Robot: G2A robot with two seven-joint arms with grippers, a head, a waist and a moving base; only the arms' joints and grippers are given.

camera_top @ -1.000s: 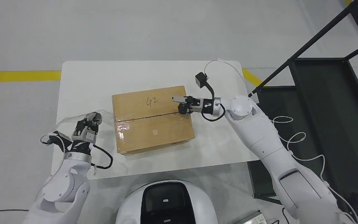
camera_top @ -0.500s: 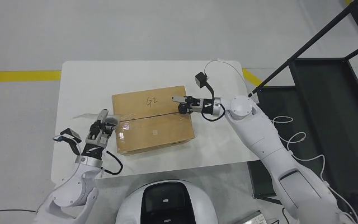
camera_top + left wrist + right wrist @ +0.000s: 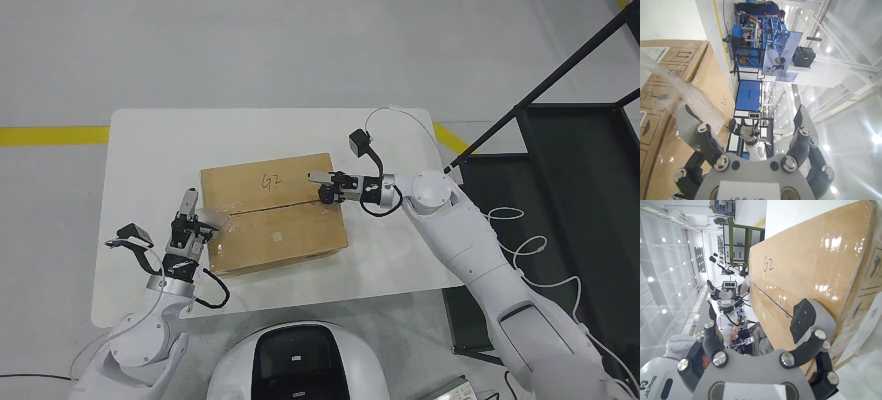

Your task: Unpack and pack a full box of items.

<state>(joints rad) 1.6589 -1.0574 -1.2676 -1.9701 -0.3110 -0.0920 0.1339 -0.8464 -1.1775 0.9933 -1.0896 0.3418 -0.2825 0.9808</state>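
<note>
**Cardboard box** [image 3: 275, 215]: marked G2, flaps closed, clear tape along the centre seam. It stands on the white table [image 3: 150, 140].

**Left gripper** [image 3: 744, 123]: at the box's left end, level with the seam. The jaws are spread wide and clamp nothing. A loose strip of clear tape [image 3: 683, 89] leads off the box and lies across one finger.

**Right gripper** [image 3: 755, 321]: at the box's opposite end, by the seam. The jaws are wide apart and hold nothing, with one pad [image 3: 802, 321] just beside the box's top edge.
</note>
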